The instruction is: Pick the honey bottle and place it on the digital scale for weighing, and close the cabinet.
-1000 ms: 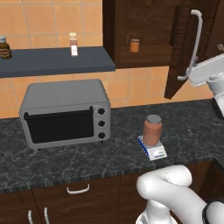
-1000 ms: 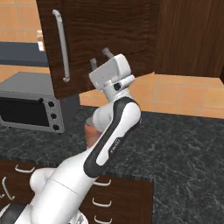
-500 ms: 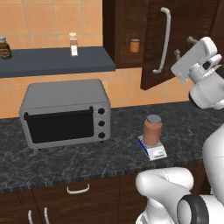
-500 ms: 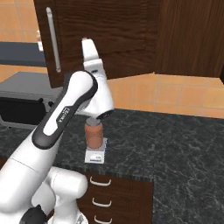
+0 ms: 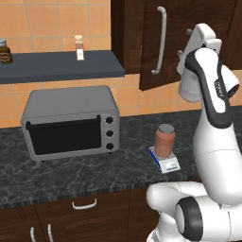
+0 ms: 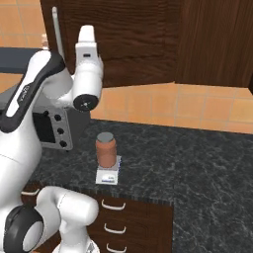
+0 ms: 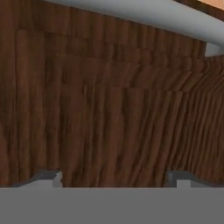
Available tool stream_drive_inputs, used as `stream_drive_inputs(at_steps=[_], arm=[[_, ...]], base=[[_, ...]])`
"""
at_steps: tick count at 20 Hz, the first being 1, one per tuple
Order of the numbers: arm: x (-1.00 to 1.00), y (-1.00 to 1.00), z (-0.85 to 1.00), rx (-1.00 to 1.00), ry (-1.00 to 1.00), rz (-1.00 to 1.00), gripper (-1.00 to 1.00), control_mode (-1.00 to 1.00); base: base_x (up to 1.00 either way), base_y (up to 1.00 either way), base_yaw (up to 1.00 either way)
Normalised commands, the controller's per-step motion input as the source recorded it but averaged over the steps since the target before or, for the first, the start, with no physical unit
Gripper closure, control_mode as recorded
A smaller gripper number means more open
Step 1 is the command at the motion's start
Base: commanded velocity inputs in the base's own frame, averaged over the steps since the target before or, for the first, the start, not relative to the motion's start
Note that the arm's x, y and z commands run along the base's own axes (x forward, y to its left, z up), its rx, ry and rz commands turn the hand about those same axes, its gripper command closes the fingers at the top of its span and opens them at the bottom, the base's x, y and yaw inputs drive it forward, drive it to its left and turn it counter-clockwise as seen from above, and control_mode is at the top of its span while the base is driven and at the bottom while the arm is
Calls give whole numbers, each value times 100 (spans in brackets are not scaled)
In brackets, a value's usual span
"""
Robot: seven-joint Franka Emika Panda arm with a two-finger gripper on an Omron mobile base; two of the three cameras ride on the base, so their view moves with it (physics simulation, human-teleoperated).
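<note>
The honey bottle (image 5: 165,140), reddish-brown with a grey lid, stands upright on the small digital scale (image 5: 165,162) on the dark counter; both also show in the right base view, the bottle (image 6: 105,149) on the scale (image 6: 108,176). High above them my gripper (image 5: 184,42) presses flat against the dark wooden cabinet door (image 5: 198,52), to the right of its long silver handle (image 5: 160,40). In the hand view the door's wood (image 7: 109,100) is very close, the handle (image 7: 148,15) runs along the top, and my gripper (image 7: 113,179) is open with its tips wide apart and nothing between them.
A grey toaster oven (image 5: 71,123) sits on the counter (image 5: 94,175) to the left. A blue-grey shelf (image 5: 61,66) above it carries a slim white-labelled bottle (image 5: 79,47) and a small dark jar (image 5: 5,51). Drawers (image 6: 113,205) lie under the counter.
The cabinet door has swung left towards shut, with my hand following it and staying against its face. The honey bottle has stayed on the scale.
</note>
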Motion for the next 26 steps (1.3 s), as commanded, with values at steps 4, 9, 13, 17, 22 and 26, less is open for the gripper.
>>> stream_drive_inputs(at_steps=[4,9,13,17,22,26], arm=[[53,0,-41,0,0,-1,-100,-100],[51,0,-50,0,-1,0,-100,-100],[88,0,-52,0,-1,0,-100,-100],[89,0,-31,0,0,0,-100,-100],[78,0,-21,0,0,0,-100,-100],[71,0,-22,0,0,-1,-100,-100]], base=[[0,0,0],[0,0,0],[0,0,0],[0,0,0],[0,0,0],[0,0,0]])
